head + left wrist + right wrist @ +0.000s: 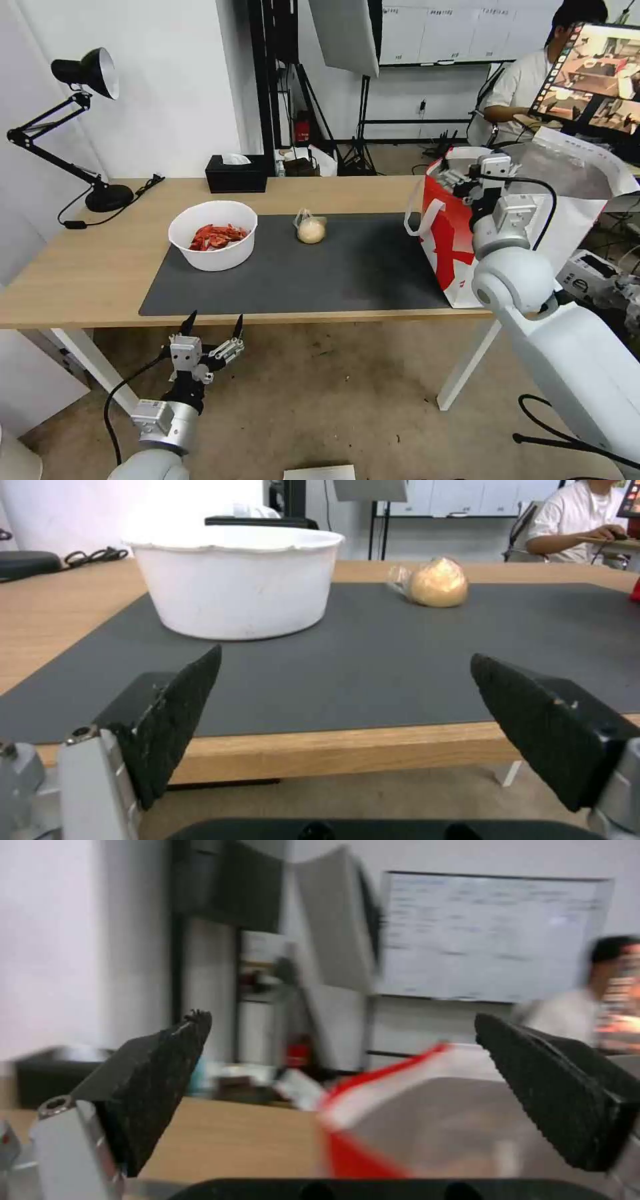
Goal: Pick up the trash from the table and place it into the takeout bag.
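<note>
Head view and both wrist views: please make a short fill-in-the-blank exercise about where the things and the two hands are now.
1. The white bowl of red shells stands on the dark ____ mat.
2. The left hand, fingers open, is below the table's ____ edge.
3. The right hand is above the open takeout ____.
4. The bagged bun lies between the bowl and the ____.

Missing words: grey; near; bag; takeout bag
</note>
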Motion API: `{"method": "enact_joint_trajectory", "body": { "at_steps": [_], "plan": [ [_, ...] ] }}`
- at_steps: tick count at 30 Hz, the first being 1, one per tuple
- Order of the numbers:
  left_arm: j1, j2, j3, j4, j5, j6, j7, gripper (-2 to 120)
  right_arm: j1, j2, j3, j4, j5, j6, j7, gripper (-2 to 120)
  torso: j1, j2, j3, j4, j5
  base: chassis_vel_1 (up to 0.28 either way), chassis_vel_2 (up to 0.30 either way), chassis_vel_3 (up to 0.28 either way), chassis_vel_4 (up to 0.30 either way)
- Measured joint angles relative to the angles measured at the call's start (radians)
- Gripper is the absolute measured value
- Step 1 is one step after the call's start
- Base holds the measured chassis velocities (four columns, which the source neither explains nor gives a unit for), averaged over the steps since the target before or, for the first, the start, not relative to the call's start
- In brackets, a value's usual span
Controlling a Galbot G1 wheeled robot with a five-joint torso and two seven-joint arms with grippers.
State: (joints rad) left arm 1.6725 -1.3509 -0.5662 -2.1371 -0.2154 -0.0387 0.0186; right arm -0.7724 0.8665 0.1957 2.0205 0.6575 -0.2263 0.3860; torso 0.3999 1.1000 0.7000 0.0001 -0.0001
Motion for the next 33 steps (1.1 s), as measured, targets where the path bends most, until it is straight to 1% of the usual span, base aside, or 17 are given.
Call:
{"method": "enact_joint_trajectory", "body": {
  "at_steps": [1,2,4,5,6,8,9,11,13,16,17,20,21,24,25,28,33],
  "plan": [
    [0.001,0.000,-0.001,-0.001,0.000,0.000,0.000,100,-0.018,-0.006,0.004,0.013,0.012,0.020,-0.032,100,0.000,0.000,0.000,0.0000,0.0000,0.000,0.000,0.000,0.000],
    [0.001,0.000,-0.001,-0.001,0.000,0.000,0.000,100,-0.018,-0.006,0.004,0.013,0.012,0.020,-0.032,100,0.000,0.000,0.000,0.0000,0.0000,0.000,0.000,0.000,0.000],
    [0.003,0.000,-0.003,-0.002,0.000,-0.001,0.000,100,-0.064,-0.022,0.013,0.037,0.038,0.069,-0.103,100,0.000,0.000,0.000,-0.0001,0.0001,0.000,0.000,0.000,0.000],
    [0.003,0.000,-0.003,-0.002,0.000,-0.001,0.000,100,-0.064,-0.022,0.013,0.037,0.038,0.069,-0.103,100,0.000,0.000,0.000,-0.0001,0.0001,0.000,0.000,0.000,0.000],
    [0.003,0.001,-0.004,-0.002,0.000,-0.001,0.000,100,-0.097,-0.034,0.022,0.057,0.061,0.099,-0.149,100,0.000,0.000,0.000,-0.0001,0.0002,0.000,0.000,0.000,0.000],
    [0.003,0.001,-0.006,-0.002,0.000,-0.002,0.000,100,-0.172,-0.053,0.038,0.100,0.096,0.147,-0.206,100,0.000,0.000,0.000,-0.0002,0.0001,0.000,0.000,0.000,0.000],
    [0.003,0.001,-0.006,-0.002,0.000,-0.002,0.000,100,-0.172,-0.053,0.038,0.100,0.096,0.147,-0.206,100,0.000,0.000,0.000,-0.0002,0.0001,0.000,0.000,0.000,0.000],
    [0.001,-0.001,-0.006,-0.002,0.000,-0.004,0.000,100,-0.243,-0.059,0.045,0.120,0.096,0.208,-0.231,100,0.000,0.000,0.000,-0.0001,0.0001,0.000,0.000,0.000,0.000],
    [0.000,-0.002,-0.006,-0.002,0.000,-0.004,0.000,100,-0.270,-0.059,0.049,0.124,0.092,0.228,-0.237,100,0.000,0.000,0.000,0.0000,0.0001,0.000,0.000,0.000,0.000],
    [-0.002,-0.006,-0.005,0.000,0.000,-0.005,0.000,100,-0.409,-0.041,0.079,0.129,0.073,0.300,-0.278,100,0.000,0.000,0.000,-0.0001,0.0002,0.000,0.000,0.000,0.000],
    [-0.002,-0.006,-0.005,0.000,0.000,-0.005,0.000,100,-0.409,-0.041,0.079,0.129,0.073,0.300,-0.278,100,0.000,0.000,0.000,-0.0001,0.0002,0.000,0.000,0.000,0.000],
    [0.002,-0.009,-0.004,0.006,0.004,-0.010,0.000,100,-0.568,0.006,0.112,0.107,0.017,0.411,-0.351,100,0.000,0.000,0.000,-0.0003,0.0003,0.000,0.000,0.000,0.000],
    [0.002,-0.009,-0.004,0.006,0.004,-0.010,0.000,100,-0.568,0.006,0.112,0.107,0.017,0.411,-0.351,100,0.000,0.000,0.000,-0.0003,0.0003,0.000,0.000,0.000,0.000],
    [0.007,-0.010,0.002,0.012,0.019,-0.018,0.001,100,-0.686,0.056,0.120,0.072,-0.044,0.498,-0.369,100,0.000,0.000,0.000,-0.0001,0.0003,0.000,0.000,0.000,0.000],
    [0.007,-0.010,0.002,0.012,0.019,-0.018,0.001,100,-0.686,0.056,0.120,0.072,-0.044,0.498,-0.369,100,0.000,0.000,0.000,-0.0001,0.0003,0.000,0.000,0.000,0.000],
    [0.009,-0.015,0.007,0.016,0.026,-0.019,0.001,100,-0.772,0.087,0.129,0.033,-0.094,0.559,-0.371,100,0.000,0.000,0.000,-0.0003,0.0002,0.000,0.000,0.000,0.000],
    [0.011,-0.024,0.010,0.030,0.040,-0.021,0.002,100,-0.818,0.100,0.124,0.006,-0.113,0.577,-0.370,100,0.000,0.000,0.000,-0.0002,0.0000,0.000,0.000,0.000,0.000]
  ]
}}
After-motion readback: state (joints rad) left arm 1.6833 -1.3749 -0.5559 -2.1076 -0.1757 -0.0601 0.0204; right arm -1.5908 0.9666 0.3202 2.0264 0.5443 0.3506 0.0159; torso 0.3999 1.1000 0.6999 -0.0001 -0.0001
